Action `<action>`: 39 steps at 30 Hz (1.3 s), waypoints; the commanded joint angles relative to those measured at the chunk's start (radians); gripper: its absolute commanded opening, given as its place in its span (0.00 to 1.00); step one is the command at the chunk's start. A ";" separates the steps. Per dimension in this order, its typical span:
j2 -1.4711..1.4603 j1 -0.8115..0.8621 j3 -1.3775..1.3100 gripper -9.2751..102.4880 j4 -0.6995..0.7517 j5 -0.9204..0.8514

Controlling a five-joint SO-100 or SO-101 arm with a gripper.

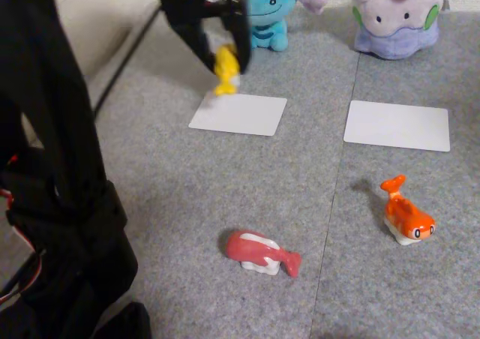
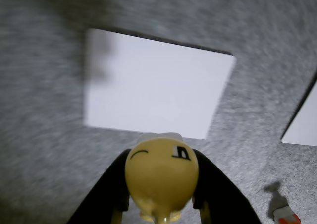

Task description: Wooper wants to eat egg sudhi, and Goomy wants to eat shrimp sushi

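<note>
claw (image 1: 225, 63) is clenched on the egg sudhi (image 1: 225, 70); i see the yellow piece hanging between the black fingers above the far left corner of the left white card (image 1: 238, 114). in the wrist view the same piece (image 2: 161, 177) fills the lower middle, its drawn eyes facing me, the card (image 2: 153, 85) beneath it. wooper (image 1: 271, 13) is half hidden behind the claw and cut off at the top; goomy (image 1: 396, 16) is cropped too. the shrimp sushi (image 1: 405, 215) lies on the grey carpet (image 1: 187, 189) below the right card (image 1: 397, 125), the red piece (image 1: 262, 253) well left of it. i read no writing anywhere.
</note>
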 commanded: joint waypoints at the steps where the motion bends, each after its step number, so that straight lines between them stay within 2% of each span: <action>1: -0.049 0.043 -0.080 0.12 0.014 -0.026; 17: -0.117 -0.061 -0.087 0.12 -0.058 0.095; 29: -0.233 -0.049 -0.086 0.12 -0.080 0.080; 39: -0.276 -0.048 -0.087 0.28 -0.080 0.080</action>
